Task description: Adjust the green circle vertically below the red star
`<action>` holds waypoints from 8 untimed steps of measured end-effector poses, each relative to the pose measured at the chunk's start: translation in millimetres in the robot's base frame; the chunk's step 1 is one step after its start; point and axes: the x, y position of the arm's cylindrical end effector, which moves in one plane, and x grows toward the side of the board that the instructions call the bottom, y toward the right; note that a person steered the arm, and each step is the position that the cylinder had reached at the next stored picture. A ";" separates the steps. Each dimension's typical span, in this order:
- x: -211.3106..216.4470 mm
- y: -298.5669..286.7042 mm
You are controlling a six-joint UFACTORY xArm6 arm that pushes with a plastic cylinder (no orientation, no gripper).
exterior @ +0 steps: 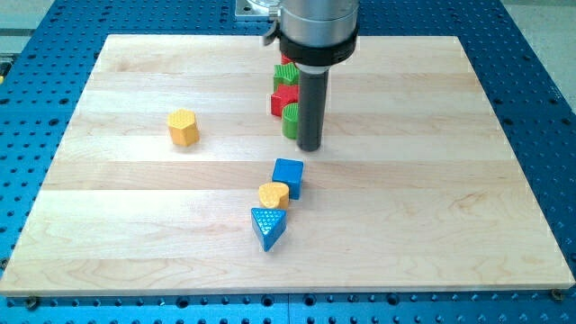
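Note:
The red star (283, 98) lies near the board's top centre, partly hidden by the rod. A green circle (290, 120) sits directly below it toward the view's bottom, touching it. Another green block (285, 74) sits just above the star, and a sliver of a red block (285, 59) shows above that under the arm. My tip (310, 148) rests on the board just right of the green circle and slightly below it, close against its right side.
A yellow hexagon (184, 127) lies at the view's left. A blue cube (288, 175), a small yellow block (274, 195) and a blue triangle (268, 226) form a cluster below the tip. The wooden board (450, 180) sits on a blue perforated table.

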 end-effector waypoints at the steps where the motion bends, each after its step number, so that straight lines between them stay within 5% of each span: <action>1: -4.4 14.0; 8: -19.5 -4.5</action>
